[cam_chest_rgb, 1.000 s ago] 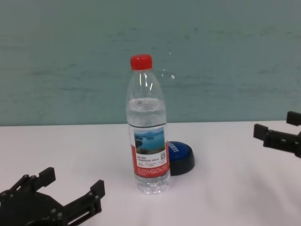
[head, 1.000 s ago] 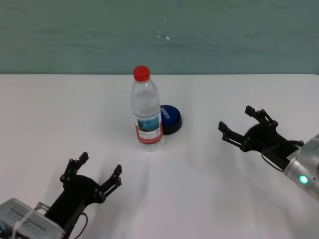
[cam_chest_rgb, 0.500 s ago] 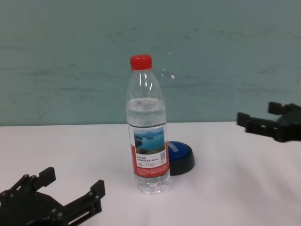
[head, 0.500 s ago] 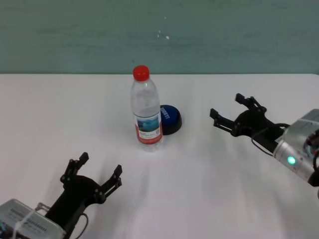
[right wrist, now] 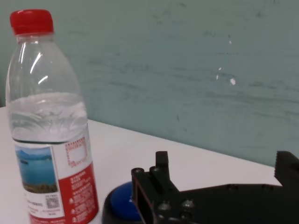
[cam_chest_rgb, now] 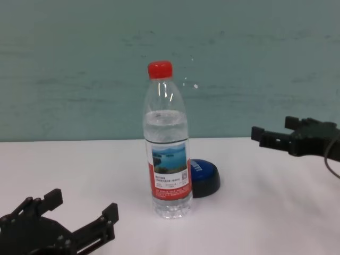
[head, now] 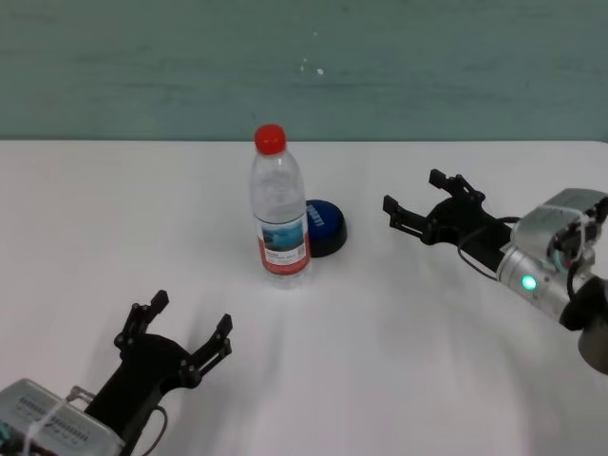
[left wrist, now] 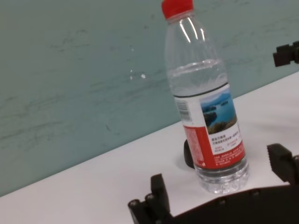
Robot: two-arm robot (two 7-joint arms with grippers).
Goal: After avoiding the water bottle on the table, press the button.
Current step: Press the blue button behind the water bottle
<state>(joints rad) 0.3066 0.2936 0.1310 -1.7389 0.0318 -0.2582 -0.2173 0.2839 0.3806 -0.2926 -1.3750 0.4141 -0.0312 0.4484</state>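
Left gripper: low over near worktop, jaws spread, empty, parked | Bottle: well ahead of left jaws, upright, tall, mostly full, likely topples if clipped | Button: just behind bottle, rigid dome, press from above | Right gripper: raised, level, jaws wide, empty, pointing at back wall, well short of button.

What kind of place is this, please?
Probably a robot test bench in a lab: a plain white table against a bare teal wall, with only a water bottle and a blue button set out between two open grippers.
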